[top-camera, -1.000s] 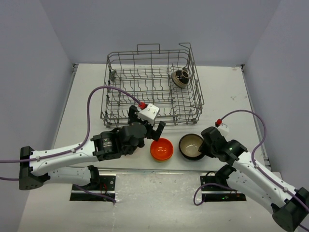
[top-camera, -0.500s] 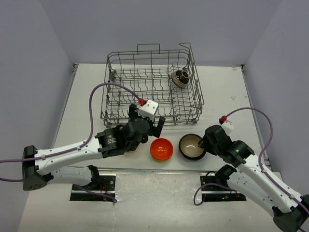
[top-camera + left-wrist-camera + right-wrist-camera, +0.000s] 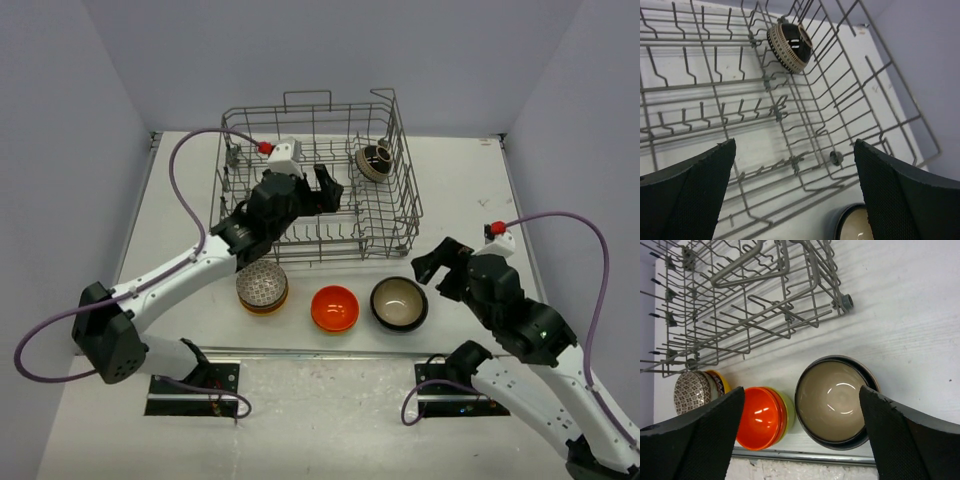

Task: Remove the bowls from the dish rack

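A grey wire dish rack [image 3: 315,175] stands at the far middle of a white table [image 3: 460,190]. One ribbed black-and-cream bowl [image 3: 375,161] is in it, tipped on its side among the tines in the far right corner.

The left arm [image 3: 190,275] rises from its base at the near left and stretches far and to the right, with its wrist above the rack's near middle. The left gripper [image 3: 325,190] points right, toward the ribbed bowl but well apart from it. In the left wrist view its two black fingers [image 3: 690,185] are spread wide with nothing between them but rack wires.

Three groups of bowls sit in a row on the table just near the rack. On the left is a patterned bowl [image 3: 262,288] resting on a yellow bowl [image 3: 720,382]. In the middle is an orange bowl [image 3: 335,308] nested in a yellow-green bowl [image 3: 789,412]. On the right is a cream-lined dark bowl [image 3: 399,303].

The right arm [image 3: 530,340] bends up from the near right. The right gripper [image 3: 438,262] hangs just right of the dark bowl, angled left and down. Its fingers [image 3: 905,440] are spread apart and hold nothing; through the right wrist camera the dark bowl shows between them, lower down on the table.
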Controlling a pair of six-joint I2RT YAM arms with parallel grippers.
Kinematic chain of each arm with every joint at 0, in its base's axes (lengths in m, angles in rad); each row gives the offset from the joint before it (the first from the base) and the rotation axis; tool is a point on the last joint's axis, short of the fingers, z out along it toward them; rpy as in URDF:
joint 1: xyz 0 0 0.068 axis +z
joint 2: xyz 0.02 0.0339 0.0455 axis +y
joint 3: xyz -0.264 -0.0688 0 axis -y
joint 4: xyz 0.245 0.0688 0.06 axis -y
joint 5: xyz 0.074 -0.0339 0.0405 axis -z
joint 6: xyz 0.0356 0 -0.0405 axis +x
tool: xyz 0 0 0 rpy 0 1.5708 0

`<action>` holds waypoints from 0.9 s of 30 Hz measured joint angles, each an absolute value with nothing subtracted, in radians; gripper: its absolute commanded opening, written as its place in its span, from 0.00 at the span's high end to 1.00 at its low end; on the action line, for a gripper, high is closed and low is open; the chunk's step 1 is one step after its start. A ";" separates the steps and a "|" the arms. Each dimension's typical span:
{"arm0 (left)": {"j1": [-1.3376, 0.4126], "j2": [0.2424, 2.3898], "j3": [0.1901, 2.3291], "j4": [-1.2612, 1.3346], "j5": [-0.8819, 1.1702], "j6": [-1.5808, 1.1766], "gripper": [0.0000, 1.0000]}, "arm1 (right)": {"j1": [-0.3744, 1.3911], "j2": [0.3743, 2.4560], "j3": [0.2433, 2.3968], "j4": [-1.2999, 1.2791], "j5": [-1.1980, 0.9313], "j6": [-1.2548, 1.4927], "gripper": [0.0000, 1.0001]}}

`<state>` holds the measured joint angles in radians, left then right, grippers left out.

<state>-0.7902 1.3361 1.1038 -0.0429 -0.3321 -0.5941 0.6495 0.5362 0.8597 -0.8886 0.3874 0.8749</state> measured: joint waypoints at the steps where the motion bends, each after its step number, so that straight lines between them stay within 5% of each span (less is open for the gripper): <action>1: -0.767 1.365 1.126 -0.020 -0.305 -0.616 0.00 | 0.649 0.528 0.862 -0.878 0.385 0.857 0.01; 19: -0.463 2.284 2.085 -0.053 0.155 -0.701 0.00 | 0.649 0.352 0.840 -0.841 0.329 0.694 0.01; 27: -0.455 2.444 2.118 -0.069 0.270 -0.711 0.00 | 0.649 0.358 0.790 -0.843 0.318 0.683 0.01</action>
<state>-0.4553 2.4439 2.1178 -0.0689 0.2695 -0.7113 0.6495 0.3580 0.7898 -0.8433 0.3180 0.6830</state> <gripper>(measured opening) 0.997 0.986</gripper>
